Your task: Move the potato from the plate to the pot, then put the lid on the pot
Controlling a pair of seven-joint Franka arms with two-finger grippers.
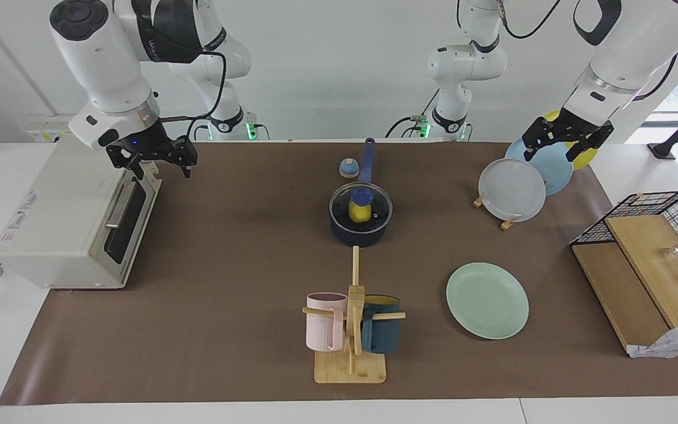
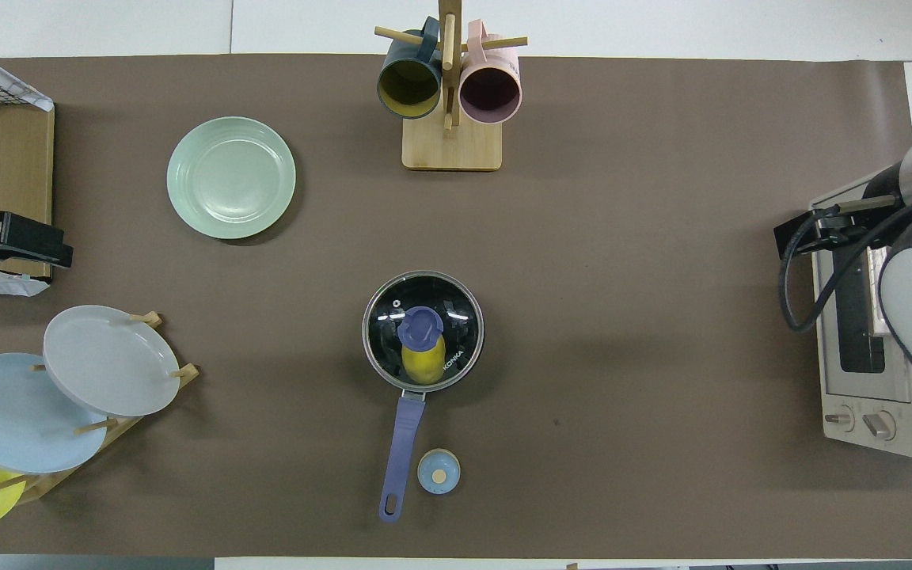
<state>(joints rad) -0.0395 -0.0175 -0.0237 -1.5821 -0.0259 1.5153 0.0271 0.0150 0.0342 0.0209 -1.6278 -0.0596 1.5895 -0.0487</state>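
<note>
The dark navy pot stands mid-table with its blue handle pointing toward the robots. The glass lid with a blue knob sits on the pot. Through the glass the yellow potato shows inside the pot. The mint-green plate lies bare, farther from the robots, toward the left arm's end. My right gripper hangs open over the toaster oven's door edge, holding nothing. Near the plate rack my left gripper is open and holds nothing.
A toaster oven fills the right arm's end. A mug tree with two mugs stands farther out than the pot. A rack holds grey, blue and yellow plates. A small bell sits beside the pot handle. A wire basket and wooden boards stand at the left arm's end.
</note>
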